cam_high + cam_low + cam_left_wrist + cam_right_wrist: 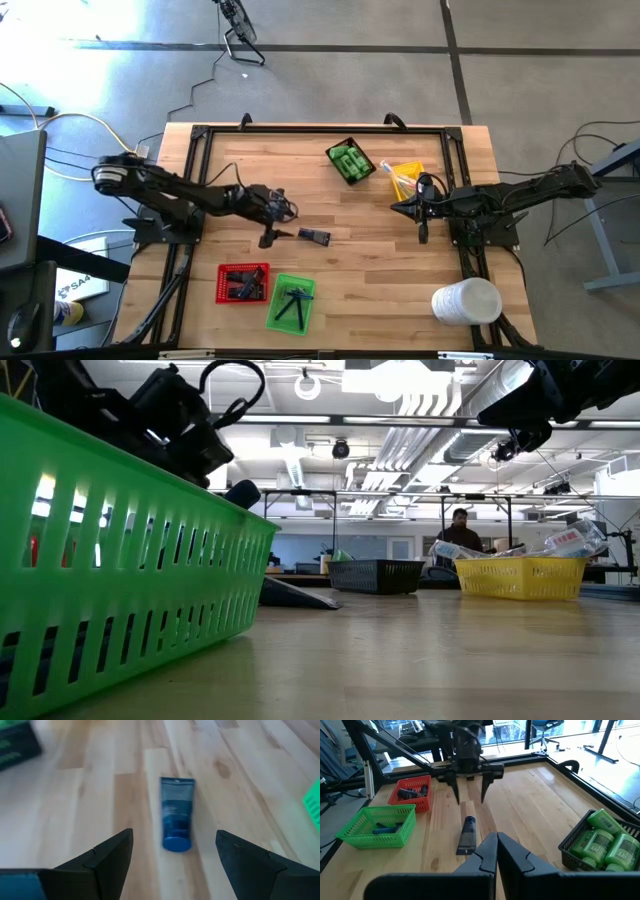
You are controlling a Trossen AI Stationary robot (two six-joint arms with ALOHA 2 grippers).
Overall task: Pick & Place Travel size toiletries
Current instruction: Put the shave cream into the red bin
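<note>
Toiletries sit sorted across the wooden desk [360, 230], and one of them, a small dark-blue tube [316, 236], lies flat on the bare boards near the middle of the high view. In the left wrist view the blue tube [176, 815] lies lengthwise with its round cap toward the camera, between the two dark fingers [107, 855] but touching neither.

The left gripper [268, 240] reaches in from the left of the high view and hangs just left of the tube, its fingers spread wide and holding nothing. Seen from the right wrist view, the left gripper [469, 795] points its two prongs down at the desk just beyond the tube [467, 835].

The right gripper [422, 235] waits right of centre in the high view, beside the yellow tray [410, 172]; its fingers [485, 857] are pressed together with nothing between them.

The black tray [350, 161], at upper centre of the high view, holds bright green little bottles [607, 840]. The yellow tray holds clear-wrapped items [570, 542] that stick up above its rim in the low view. At lower left of centre in the high view, the red tray [243, 283] carries dark pieces and the green tray [291, 302] carries thin dark-blue pieces [387, 827]. A big white cylinder [466, 301] stands at the lower right of the desk. In the low view a person [459, 530] shows far behind the desk.
</note>
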